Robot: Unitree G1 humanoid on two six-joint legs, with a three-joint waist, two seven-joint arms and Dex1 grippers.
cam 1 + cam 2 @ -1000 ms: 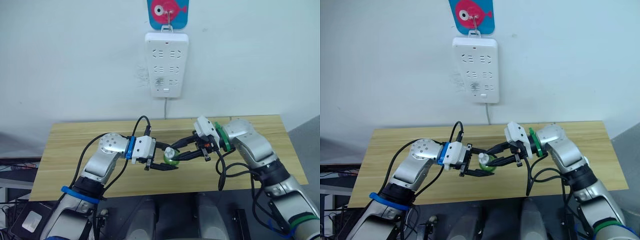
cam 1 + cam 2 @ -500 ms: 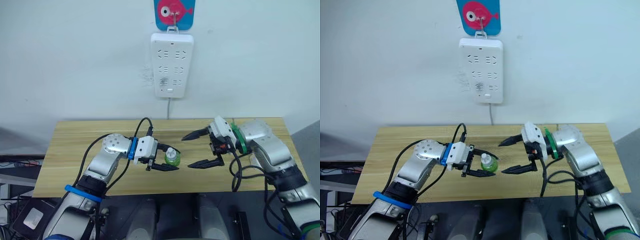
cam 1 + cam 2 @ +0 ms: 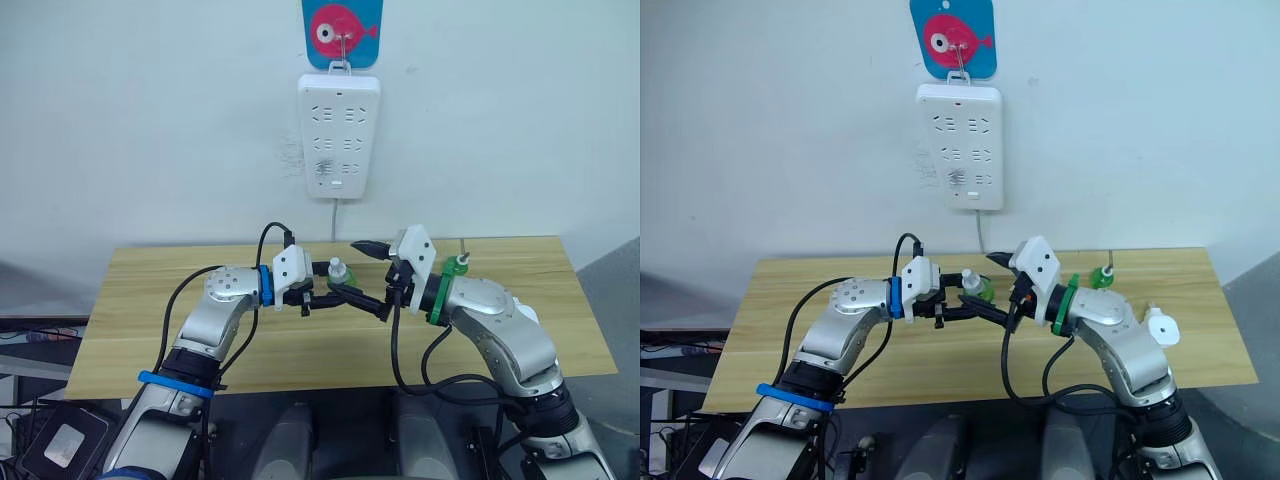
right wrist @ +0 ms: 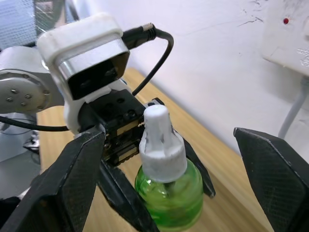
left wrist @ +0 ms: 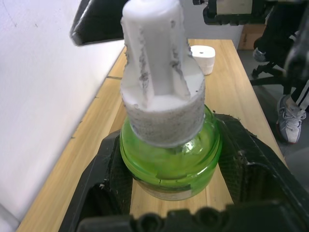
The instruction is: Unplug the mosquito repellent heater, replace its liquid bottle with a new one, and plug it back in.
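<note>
My left gripper [image 3: 335,286] is shut on a green liquid bottle [image 5: 169,162] with a white wick top [image 4: 159,137] and holds it upright above the table. My right gripper [image 3: 369,279] faces it, open wide. Its fingers [image 4: 72,188] stand on either side of the bottle without touching it. A second green bottle [image 3: 1101,275] stands on the table behind my right arm. The mosquito repellent heater [image 3: 1162,327], small, white and rounded, lies on the table at the right and is also seen past the held bottle as the heater [image 5: 203,55].
A white power strip [image 3: 338,135] hangs on the wall above the table's middle, under a blue hook with a pink fish [image 3: 342,28]; its cord drops behind the wooden table [image 3: 140,300]. The table's left half is bare.
My right gripper opened wide, drew back to the right, then came in again around the bottle. My left gripper kept the bottle at about the same height. The camera also shifted.
</note>
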